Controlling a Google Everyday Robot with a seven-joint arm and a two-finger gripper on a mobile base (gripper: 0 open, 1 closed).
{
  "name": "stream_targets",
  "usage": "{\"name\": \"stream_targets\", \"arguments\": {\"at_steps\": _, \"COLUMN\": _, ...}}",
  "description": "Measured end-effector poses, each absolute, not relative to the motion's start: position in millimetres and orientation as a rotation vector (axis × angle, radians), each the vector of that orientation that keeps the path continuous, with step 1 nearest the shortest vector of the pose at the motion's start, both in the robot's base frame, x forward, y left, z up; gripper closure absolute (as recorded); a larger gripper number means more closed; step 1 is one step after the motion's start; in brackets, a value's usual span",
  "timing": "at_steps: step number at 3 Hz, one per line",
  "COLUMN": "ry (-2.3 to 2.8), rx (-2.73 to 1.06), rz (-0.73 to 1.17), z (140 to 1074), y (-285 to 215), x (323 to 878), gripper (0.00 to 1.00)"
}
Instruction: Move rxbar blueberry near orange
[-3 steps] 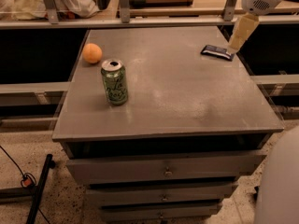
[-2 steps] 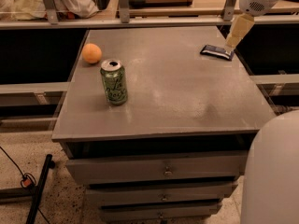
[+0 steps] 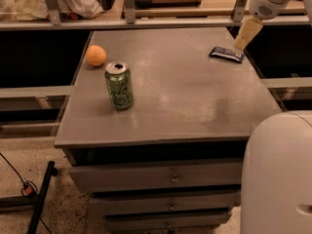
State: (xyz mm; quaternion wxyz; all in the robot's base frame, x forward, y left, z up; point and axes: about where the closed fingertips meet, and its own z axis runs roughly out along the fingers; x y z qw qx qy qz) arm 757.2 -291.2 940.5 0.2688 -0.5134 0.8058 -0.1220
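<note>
The rxbar blueberry [image 3: 226,54], a flat dark bar, lies at the far right of the grey cabinet top [image 3: 185,96]. The orange [image 3: 96,55] sits at the far left edge of the top. My gripper [image 3: 242,44] hangs from the white arm at the upper right, its pale fingers [image 3: 245,33] pointing down just above the bar's right end.
A green soda can [image 3: 119,86] stands upright in front of the orange. A rail with posts [image 3: 146,21] runs behind the cabinet. Drawers [image 3: 161,179] are below the top. Part of my white arm [image 3: 278,174] fills the lower right.
My gripper has moved slightly toward the bar's right end. Part of my white arm has risen into the lower right of the view. The bar, can and orange have not moved.
</note>
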Motion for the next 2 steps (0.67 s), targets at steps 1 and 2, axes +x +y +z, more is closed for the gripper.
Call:
{"name": "stream_targets", "arguments": {"at_steps": 1, "ry": 2.187, "rx": -1.377, "rz": -0.314, "z": 930.3, "y": -295.1, "x": 762.0, "gripper": 0.00}}
{"name": "stream_targets", "arguments": {"at_steps": 2, "ry": 2.198, "rx": -1.362, "rz": -0.260, "z": 915.7, "y": -299.1, "x": 764.1, "gripper": 0.00}}
